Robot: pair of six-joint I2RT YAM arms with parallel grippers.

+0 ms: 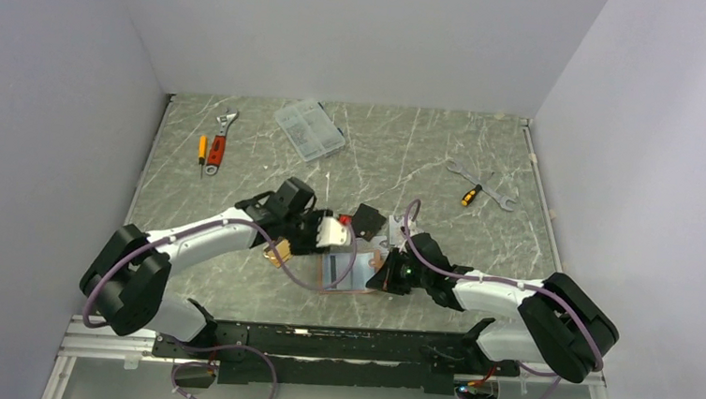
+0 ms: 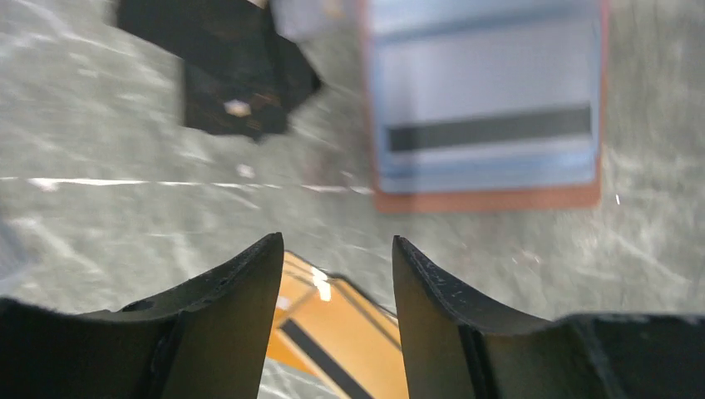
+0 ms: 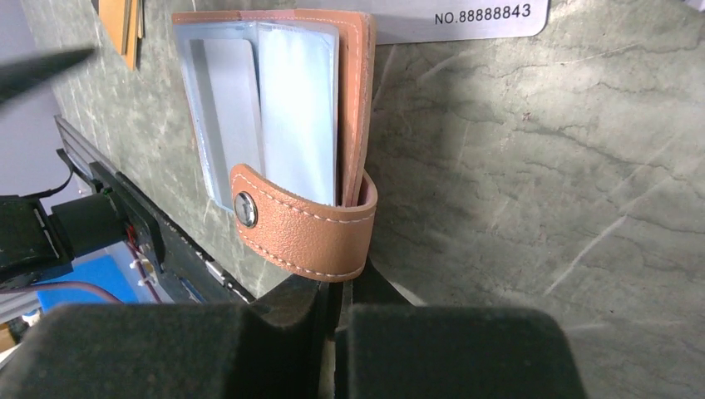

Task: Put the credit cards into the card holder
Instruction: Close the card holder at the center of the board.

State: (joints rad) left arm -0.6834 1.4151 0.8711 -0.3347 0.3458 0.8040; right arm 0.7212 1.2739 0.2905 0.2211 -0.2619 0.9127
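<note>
The wallet (image 1: 344, 272) lies open between the arms, blue sleeves up; my right gripper (image 3: 332, 287) is pinched tight on its snap tab (image 3: 303, 233). My left gripper (image 2: 337, 249) hangs spread and empty over the orange card (image 2: 357, 332). That and the silver card (image 3: 465, 17) beside the wallet are not yet in, I judge

Orange card left of holder (image 1: 342, 272) — black piece (image 1: 367, 220) behind

The top external camera looks down on the card holder (image 1: 344, 270) from high and far; both wrist cameras face it closely, so all 3 views share it.
</note>
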